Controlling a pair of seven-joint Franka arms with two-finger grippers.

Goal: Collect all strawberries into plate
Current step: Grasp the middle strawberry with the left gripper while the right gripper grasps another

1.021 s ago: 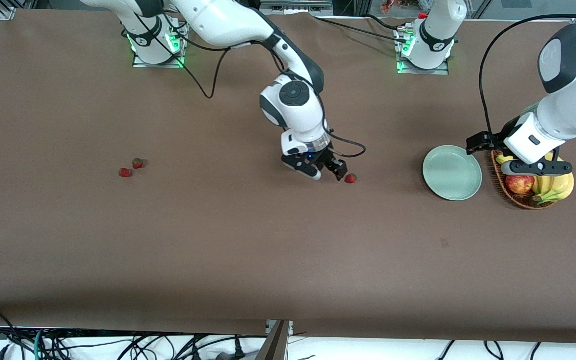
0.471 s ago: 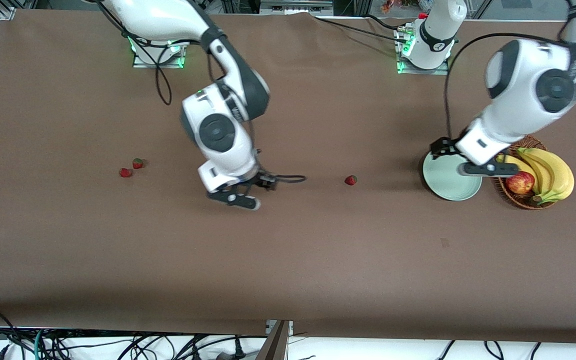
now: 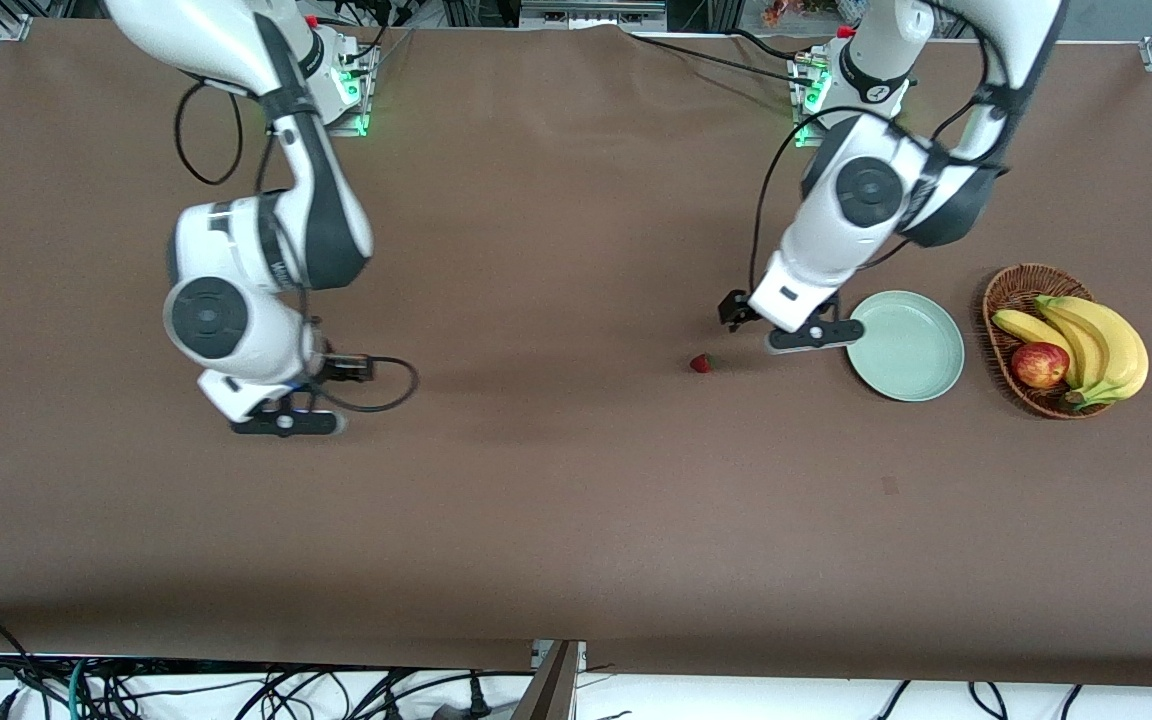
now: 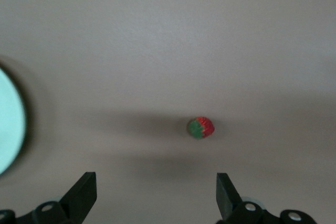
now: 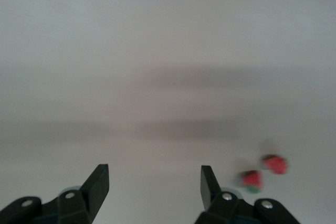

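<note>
The left end effector [image 3: 804,338], fingers spread and empty, hovers just beside the lone strawberry [image 3: 701,363], closer than the right end effector [image 3: 286,423], also spread.

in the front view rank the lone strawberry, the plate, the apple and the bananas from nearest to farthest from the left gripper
The left gripper hangs open over the table between the strawberry and the plate.
1. Plate: its rim lies right beside the gripper.
2. Lone strawberry: on the table, just off the gripper's other side.
3. Apple: in the basket.
4. Bananas: in the basket too, at the left arm's end.
</note>
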